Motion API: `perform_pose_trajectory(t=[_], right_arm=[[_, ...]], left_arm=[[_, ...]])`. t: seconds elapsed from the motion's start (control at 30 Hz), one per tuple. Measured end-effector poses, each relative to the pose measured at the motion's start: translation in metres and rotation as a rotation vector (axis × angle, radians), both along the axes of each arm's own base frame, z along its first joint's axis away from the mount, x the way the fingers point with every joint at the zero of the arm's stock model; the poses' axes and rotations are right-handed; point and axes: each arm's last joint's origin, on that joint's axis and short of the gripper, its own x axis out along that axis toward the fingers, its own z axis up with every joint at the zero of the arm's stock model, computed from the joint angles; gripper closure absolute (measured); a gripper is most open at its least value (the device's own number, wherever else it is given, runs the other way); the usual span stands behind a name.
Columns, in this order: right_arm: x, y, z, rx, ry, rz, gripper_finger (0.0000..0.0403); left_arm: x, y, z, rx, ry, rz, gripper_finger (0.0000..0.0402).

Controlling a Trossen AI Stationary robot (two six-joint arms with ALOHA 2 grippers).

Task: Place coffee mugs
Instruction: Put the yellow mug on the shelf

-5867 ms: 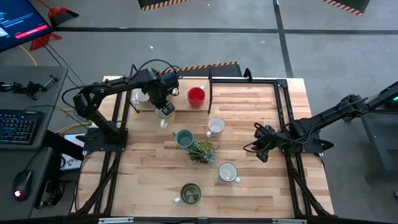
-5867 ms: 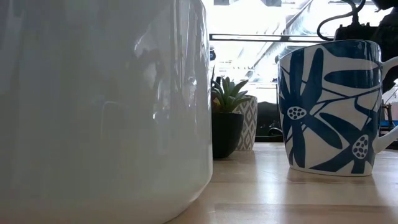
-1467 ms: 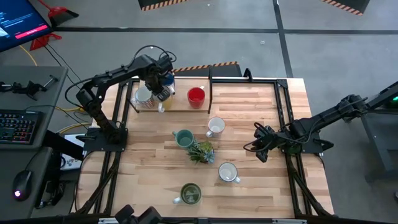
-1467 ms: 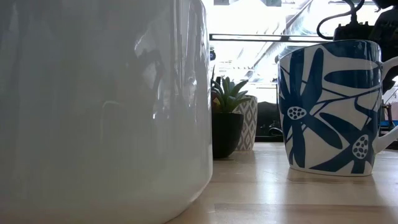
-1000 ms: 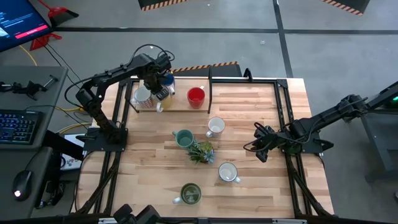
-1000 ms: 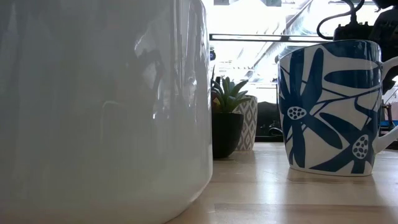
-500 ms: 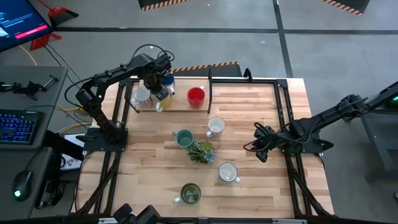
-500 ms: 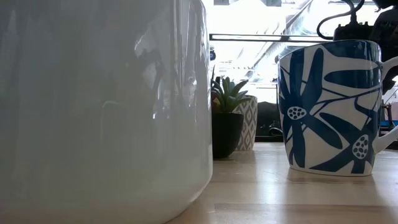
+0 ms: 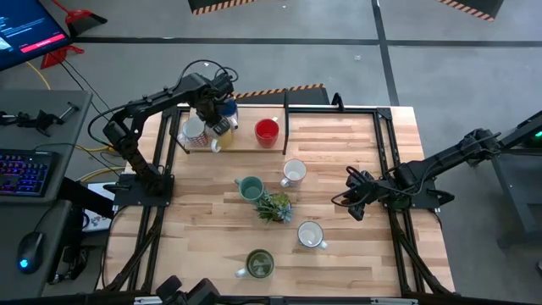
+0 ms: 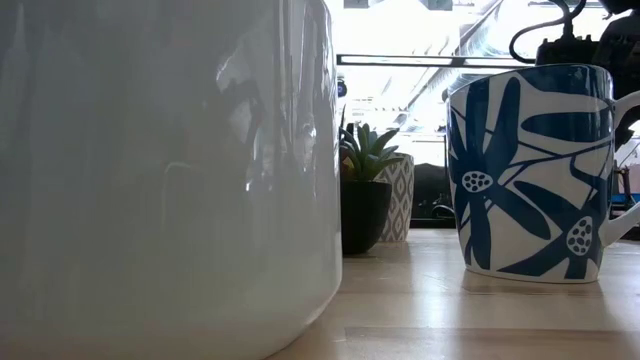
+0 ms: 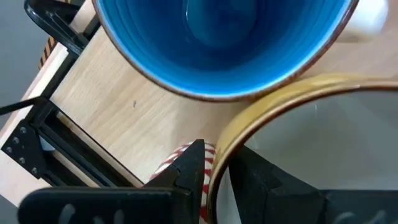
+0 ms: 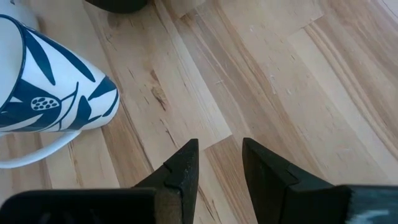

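From above, the left pincer (image 9: 218, 125) hung over the far-left shelf (image 9: 246, 146), clamped on a gold-rimmed mug (image 9: 222, 129); the right pincer (image 9: 354, 202) waited slightly parted, empty, over the counter (image 9: 339, 254). The left wrist view showed its fingers (image 11: 193, 171) pinching that thin rim (image 11: 273, 106) beside a blue mug (image 11: 224, 43): stiff, glazed, slippery, breakable, best gripped across the wall.

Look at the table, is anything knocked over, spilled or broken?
No. The mugs on the table stand upright, nothing is spilled, and the little plant is upright too. The left gripper pinches a gold-rimmed mug by its wall beside the blue mug.
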Motion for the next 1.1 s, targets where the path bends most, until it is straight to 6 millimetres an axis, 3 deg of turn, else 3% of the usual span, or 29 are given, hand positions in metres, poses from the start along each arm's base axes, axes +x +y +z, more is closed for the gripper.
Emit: perform_pose_trajectory(t=[0.47,0.87,1.1], right_arm=[[0.0,0.0,0.0,-0.013,0.0,0.018,0.0299],[-0.0001,0.0001,0.0,-0.013,0.0,0.019,0.0299],[0.0,-0.0002,0.0,-0.019,-0.002,0.014,0.0299]], left_arm=[[0.0017,-0.0001,0.0,-0.017,-0.038,0.026,0.0335],[0.0015,-0.0001,0.0,-0.011,-0.031,0.025,0.0267],[0.0003,-0.0013,0.0008,-0.018,-0.026,0.036,0.0257]])
